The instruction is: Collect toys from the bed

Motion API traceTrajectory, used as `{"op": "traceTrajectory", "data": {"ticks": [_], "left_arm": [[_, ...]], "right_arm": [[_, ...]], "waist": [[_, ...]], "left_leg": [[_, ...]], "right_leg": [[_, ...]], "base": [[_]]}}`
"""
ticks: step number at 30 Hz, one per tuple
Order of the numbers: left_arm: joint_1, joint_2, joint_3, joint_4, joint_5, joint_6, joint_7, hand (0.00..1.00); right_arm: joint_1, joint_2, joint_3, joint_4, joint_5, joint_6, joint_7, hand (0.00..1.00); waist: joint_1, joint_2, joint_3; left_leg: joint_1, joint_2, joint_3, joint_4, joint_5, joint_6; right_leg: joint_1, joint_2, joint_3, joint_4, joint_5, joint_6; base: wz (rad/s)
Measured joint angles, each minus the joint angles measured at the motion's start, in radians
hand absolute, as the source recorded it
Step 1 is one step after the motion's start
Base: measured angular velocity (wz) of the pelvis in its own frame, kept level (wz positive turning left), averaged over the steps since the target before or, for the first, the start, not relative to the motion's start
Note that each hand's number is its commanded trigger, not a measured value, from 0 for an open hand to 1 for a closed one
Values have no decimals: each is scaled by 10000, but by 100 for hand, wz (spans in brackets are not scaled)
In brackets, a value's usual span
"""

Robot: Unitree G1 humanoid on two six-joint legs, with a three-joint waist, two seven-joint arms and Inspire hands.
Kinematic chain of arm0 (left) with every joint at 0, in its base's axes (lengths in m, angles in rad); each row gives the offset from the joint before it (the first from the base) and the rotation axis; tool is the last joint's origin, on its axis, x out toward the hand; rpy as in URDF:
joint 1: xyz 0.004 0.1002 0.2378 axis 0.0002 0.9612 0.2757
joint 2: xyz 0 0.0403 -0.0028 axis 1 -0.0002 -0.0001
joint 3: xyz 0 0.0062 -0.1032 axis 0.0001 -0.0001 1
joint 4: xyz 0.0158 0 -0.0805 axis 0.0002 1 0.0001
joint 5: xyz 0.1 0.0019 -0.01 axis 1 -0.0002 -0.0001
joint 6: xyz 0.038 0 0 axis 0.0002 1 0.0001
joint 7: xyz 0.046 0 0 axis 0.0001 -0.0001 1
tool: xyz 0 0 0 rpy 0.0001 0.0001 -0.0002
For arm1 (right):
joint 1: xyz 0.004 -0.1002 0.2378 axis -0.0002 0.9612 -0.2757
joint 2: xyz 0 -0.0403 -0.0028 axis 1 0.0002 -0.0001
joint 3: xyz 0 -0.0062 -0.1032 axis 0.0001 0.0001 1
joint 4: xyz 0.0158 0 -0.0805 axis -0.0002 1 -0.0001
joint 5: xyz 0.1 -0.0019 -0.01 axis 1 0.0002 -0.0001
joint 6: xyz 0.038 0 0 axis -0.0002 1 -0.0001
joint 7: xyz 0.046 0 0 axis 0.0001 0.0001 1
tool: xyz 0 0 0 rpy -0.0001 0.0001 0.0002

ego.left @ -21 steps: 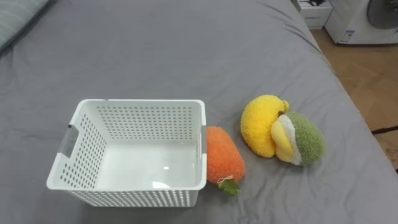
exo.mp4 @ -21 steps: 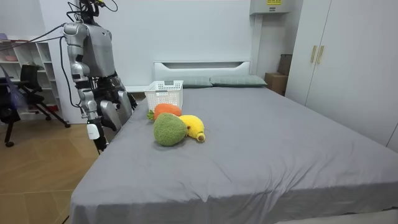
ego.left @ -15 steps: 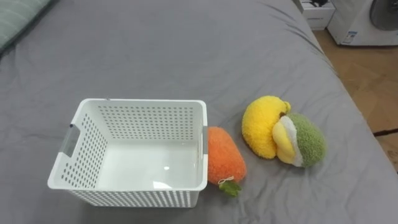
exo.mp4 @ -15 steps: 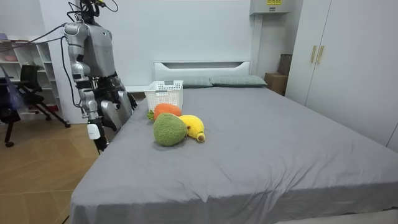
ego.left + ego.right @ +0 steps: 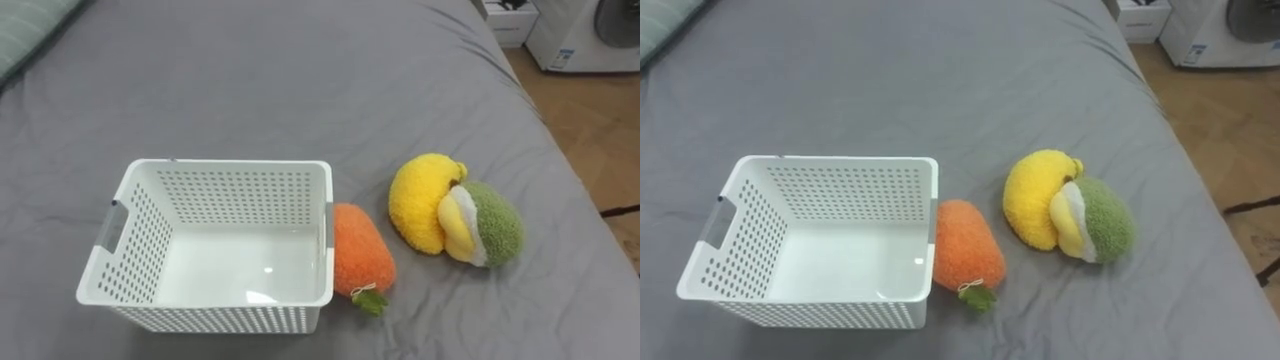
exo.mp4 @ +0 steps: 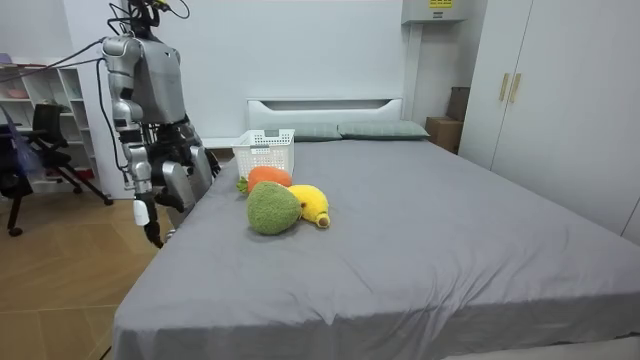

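A white perforated basket (image 5: 128, 236) stands empty on the grey bed (image 5: 300, 80), to my left. An orange plush carrot (image 5: 360, 250) lies against the basket's right side, its green leaf toward me. Further right, a yellow plush toy (image 5: 418, 200) and a green plush toy (image 5: 497, 224) lie pressed together. In the room view I stand at the bedside on the room view's left, facing the toys (image 6: 272, 208). My right hand (image 6: 143, 214) hangs low by my leg, away from the bed. My left hand (image 6: 203, 166) is down near my hip.
Pillows (image 6: 380, 129) lie at the head of the bed, and a striped pillow corner (image 5: 30, 30) is at the far left. Wooden floor (image 5: 590, 120) runs past the bed's right edge. A wardrobe (image 6: 560, 100) stands on the room view's right, with shelves and a chair (image 6: 40, 140) behind me.
My right arm has swung slightly toward the room view's left. The basket and the toys have not moved.
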Motion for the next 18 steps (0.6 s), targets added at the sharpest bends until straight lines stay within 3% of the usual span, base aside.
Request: {"op": "traceTrajectory", "data": {"ticks": [7,14,15,18], "left_arm": [[202,23,939,-119,946,262,-79,0],[356,203,1228,-315,1151,571,-150,0],[355,282,1231,-314,1152,581,-150,0],[355,426,1235,-337,1246,581,-145,0]], "right_arm": [[536,-134,-2277,-44,635,289,-825,0],[298,-662,-3482,-1188,136,476,-2448,0],[129,-837,-3563,-1411,-15,420,-2696,0],[-271,-1207,-3632,-1728,-307,299,-3250,0]], "waist": [[-483,-184,-28],[-558,-524,-19],[-602,-546,10],[-547,-724,0]], "left_leg": [[43,14,1,-2,0,0],[161,43,254,-25,-1,3],[161,39,256,-12,-1,4],[153,47,259,0,0,4]], "right_leg": [[26,-5,19,23,-4,2],[-4,33,254,116,-3,-4],[-19,28,260,143,-4,-2],[-34,36,260,147,-1,-5]], "base": [[-1],[-11],[0],[0]]}}
